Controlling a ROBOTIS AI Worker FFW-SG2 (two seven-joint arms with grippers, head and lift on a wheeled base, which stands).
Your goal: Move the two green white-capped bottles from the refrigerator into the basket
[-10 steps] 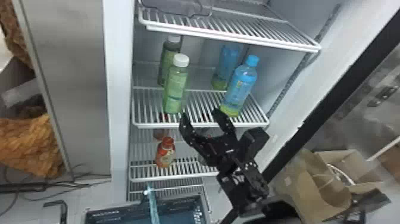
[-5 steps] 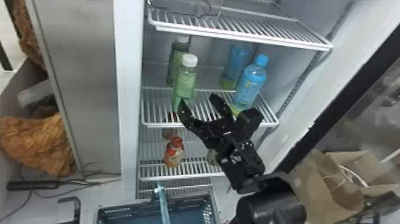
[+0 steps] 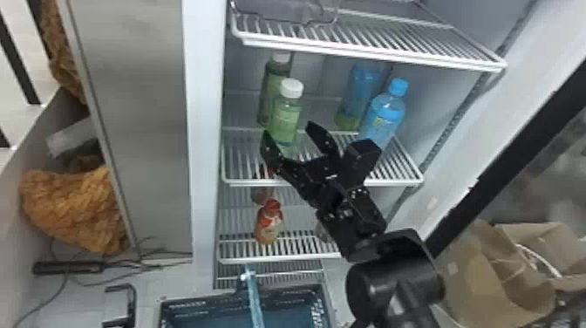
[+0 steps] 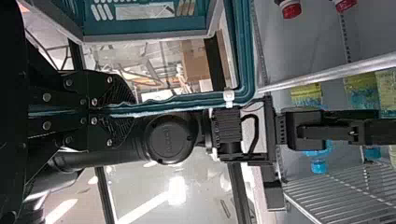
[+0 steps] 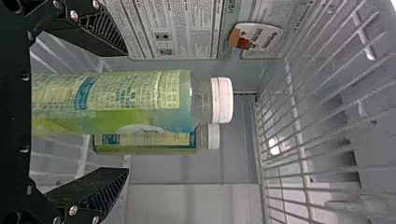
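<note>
Head view: the right tool (image 3: pixel 289 130) is spread wide at the front green bottle (image 3: pixel 285 118), which stands upright on the refrigerator shelf (image 3: pixel 242 183). The rear green bottle (image 3: pixel 270 85) stands just behind it. 2 blue-capped bottles (image 3: pixel 383 117), not on the order, share the shelf near the tool. The basket (image 3: pixel 187 303) is below, its handle (image 3: pixel 254 301) raised; 0 of the 2 green bottles are noted as delivered.

Left wrist view: the left tool (image 4: pixel 134 112) is narrow, clamped on the basket handle. Judged to be steadying the basket; this hold should be kept.

Right wrist view: the front bottle lies between the right tool's parted fingers, with a gap visible on each side. No grip is established.

Finding: step in hand is judged to be the approach to bottle 1. Next move calls for centring, then closing squarely on the body and lifting clear before withdrawal. Hazards: nudging the rear bottle, or brushing the nearer blue-capped bottle on the way out.
</note>
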